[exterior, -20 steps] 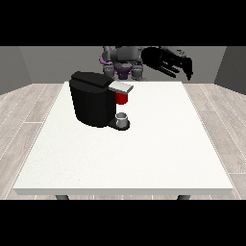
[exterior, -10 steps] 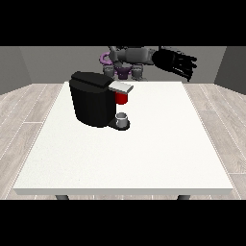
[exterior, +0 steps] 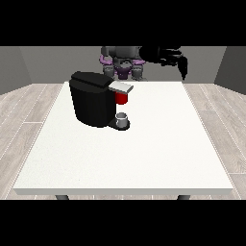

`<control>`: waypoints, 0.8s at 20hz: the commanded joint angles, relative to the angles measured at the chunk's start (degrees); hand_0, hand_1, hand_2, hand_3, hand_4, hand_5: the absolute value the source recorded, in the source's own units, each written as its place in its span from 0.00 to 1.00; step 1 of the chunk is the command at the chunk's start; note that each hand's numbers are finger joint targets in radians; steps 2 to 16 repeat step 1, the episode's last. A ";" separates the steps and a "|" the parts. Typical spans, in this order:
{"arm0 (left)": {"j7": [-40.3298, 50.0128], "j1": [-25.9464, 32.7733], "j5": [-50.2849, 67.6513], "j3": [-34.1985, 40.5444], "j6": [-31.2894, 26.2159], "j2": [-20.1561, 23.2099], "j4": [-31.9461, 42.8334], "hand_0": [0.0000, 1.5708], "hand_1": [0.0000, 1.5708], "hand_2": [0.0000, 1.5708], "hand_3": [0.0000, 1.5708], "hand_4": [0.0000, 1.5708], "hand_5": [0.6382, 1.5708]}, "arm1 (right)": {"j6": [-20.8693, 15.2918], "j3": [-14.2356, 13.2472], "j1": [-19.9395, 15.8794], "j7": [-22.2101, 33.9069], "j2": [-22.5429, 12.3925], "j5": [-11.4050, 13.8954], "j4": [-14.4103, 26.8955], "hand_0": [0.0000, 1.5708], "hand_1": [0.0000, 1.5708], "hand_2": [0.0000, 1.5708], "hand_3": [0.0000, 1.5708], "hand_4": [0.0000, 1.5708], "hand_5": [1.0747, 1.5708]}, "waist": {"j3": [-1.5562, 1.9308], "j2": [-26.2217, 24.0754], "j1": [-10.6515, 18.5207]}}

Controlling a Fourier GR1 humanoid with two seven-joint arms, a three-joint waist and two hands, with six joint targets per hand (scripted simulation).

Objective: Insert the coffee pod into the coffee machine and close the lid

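The black coffee machine [exterior: 93, 102] stands on the left half of the white table [exterior: 158, 153]. Its grey lid [exterior: 120, 87] juts out to the view's right, with a red thing at the machine [exterior: 122, 98] just under it. A small grey thing [exterior: 123, 119] sits on the machine's base plate; I cannot tell it for the pod. The hand at the view's right [exterior: 169, 56] is raised high above the table's far edge, well away from the machine, with relaxed fingers [exterior: 183, 68] hanging down and holding nothing. No hand shows at the view's left.
The robot's torso [exterior: 123, 61] stands behind the table's far edge. Wooden floor surrounds the table.
The hand at the view's right has risen a little and turned, so its fingers now hang downward. The machine and the grey thing have not moved.
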 commanded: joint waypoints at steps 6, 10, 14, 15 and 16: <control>0.41 2.31 1.23 2.62 1.49 0.22 1.31 0.00 0.00 0.00 0.00 0.17 1.00 | 2.08 3.36 6.35 -5.20 4.43 -1.80 -1.55 0.00 0.00 0.00 0.00 0.17 1.00 | 0.02 -3.95 -5.06; 0.41 2.31 1.23 2.62 1.49 0.22 1.31 0.00 0.00 0.00 0.00 0.17 1.00 | 2.08 3.36 6.35 -5.20 4.43 -1.80 -1.55 0.00 0.00 0.00 0.00 0.17 1.00 | 0.02 -3.95 -5.06; 0.41 2.31 1.23 2.62 1.49 0.22 1.31 0.00 0.00 0.00 0.00 0.17 1.00 | 2.08 3.36 6.35 -5.20 4.43 -1.80 -1.55 0.00 0.00 0.00 0.00 0.17 1.00 | 0.02 -3.95 -5.06; 0.41 2.31 1.23 2.62 1.49 0.22 1.31 0.00 0.00 0.00 0.00 0.17 1.00 | 2.08 3.36 6.35 -5.20 4.43 -1.80 -1.55 0.00 0.00 0.00 0.00 0.17 1.00 | 0.02 -3.95 -5.06; 0.41 2.31 1.23 2.62 1.49 0.22 1.31 0.00 0.00 0.00 0.00 0.17 1.00 | 2.08 3.36 6.35 -5.20 4.43 -1.80 -1.55 0.00 0.00 0.00 0.00 0.17 1.00 | 0.02 -3.95 -5.06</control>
